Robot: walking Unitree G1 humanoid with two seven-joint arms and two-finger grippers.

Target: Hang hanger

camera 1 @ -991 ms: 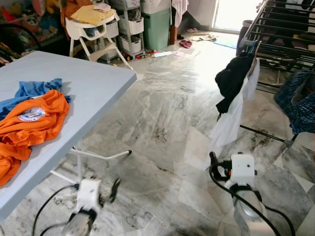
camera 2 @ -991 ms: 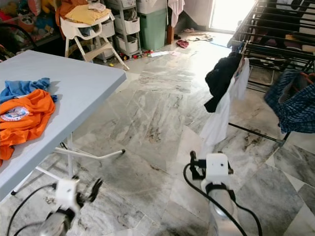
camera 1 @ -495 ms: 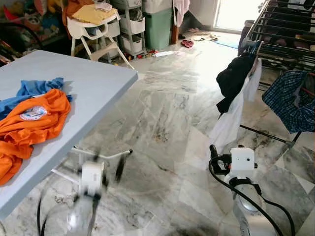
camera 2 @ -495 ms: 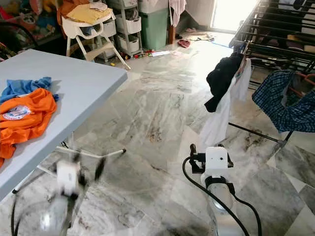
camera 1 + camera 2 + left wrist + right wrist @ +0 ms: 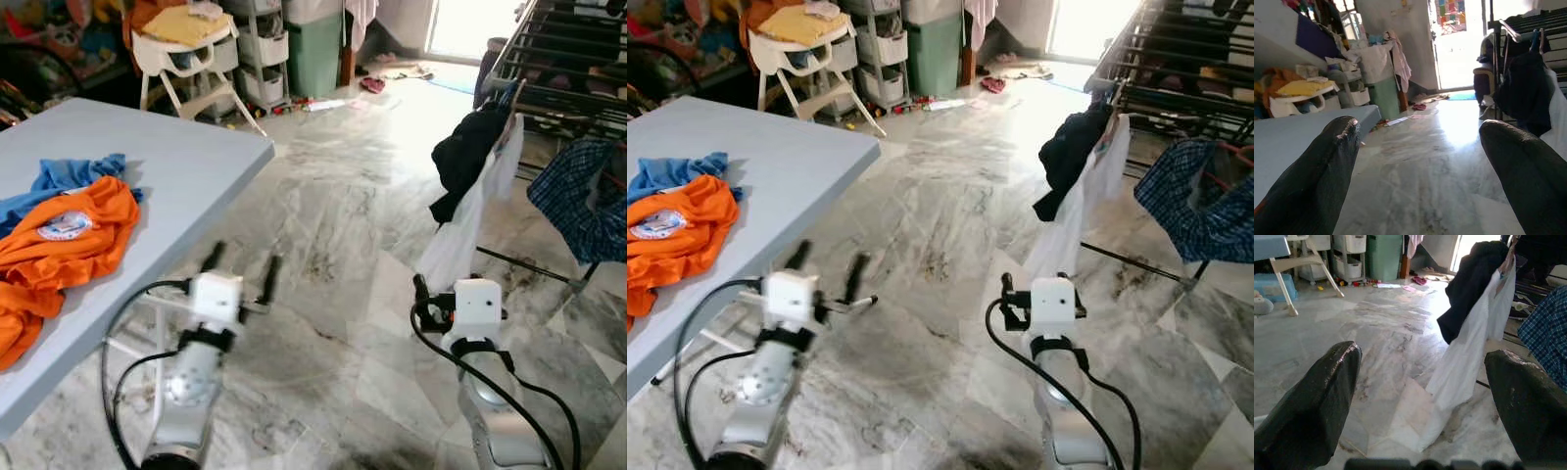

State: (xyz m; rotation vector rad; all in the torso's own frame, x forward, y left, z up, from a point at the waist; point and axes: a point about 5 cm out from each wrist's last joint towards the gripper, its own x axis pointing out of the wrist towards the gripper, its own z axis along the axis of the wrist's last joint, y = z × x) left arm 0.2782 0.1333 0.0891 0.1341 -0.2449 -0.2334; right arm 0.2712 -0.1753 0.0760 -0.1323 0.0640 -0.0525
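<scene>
A: Marble floor (image 5: 333, 215) is seen; left gripper (image 5: 240, 266) is raised beside the grey bench (image 5: 186, 166), fingers spread, nothing grasped.
B: Right gripper (image 5: 1420, 382) is likewise parted and unloaded. Garments are hung on the drying rack (image 5: 568, 69); hanger itself cannot be made out.

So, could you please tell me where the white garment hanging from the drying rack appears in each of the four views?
Left eye view: white garment right of centre, under a black garment.
Right eye view: right of centre, below that black garment.
Left wrist view: a sliver at the right edge, above one of the fingers.
Right wrist view: centre-right.
Shared landmark: the black garment.
</scene>
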